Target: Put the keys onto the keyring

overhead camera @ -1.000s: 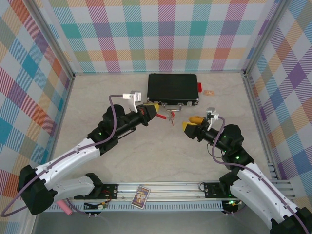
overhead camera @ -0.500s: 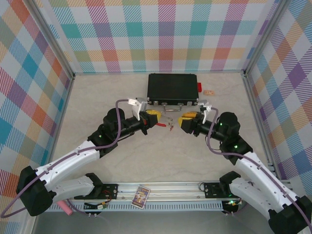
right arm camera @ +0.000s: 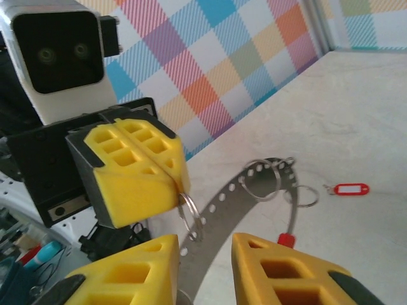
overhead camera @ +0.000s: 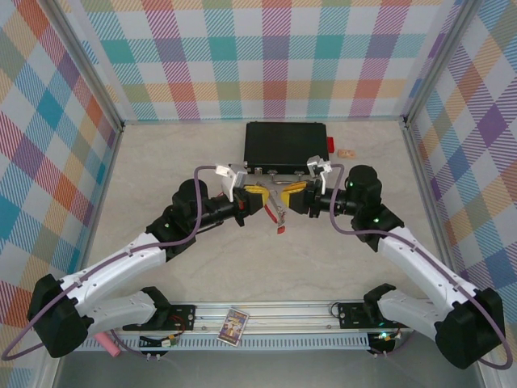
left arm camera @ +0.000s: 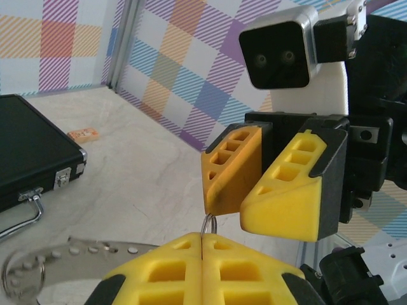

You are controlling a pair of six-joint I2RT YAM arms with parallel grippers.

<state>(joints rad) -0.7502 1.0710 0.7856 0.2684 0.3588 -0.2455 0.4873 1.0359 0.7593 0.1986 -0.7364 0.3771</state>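
Pinching thin silver keyring point(right arm camera: 186, 210) loop: left tool point(right arm camera: 173, 178) fully closed; right tool point(right arm camera: 205, 254) part-open, close beside.

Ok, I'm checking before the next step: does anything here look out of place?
One key with a red tag lies alone on the table, apart from the small ring pinched in the left gripper and the metal loop beside it. Nothing looks damaged.

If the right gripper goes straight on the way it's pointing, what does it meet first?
Most likely the small silver ring pinched in the shut left gripper, just ahead of the right gripper; those yellow fingers sit right behind it. Depth is unclear.
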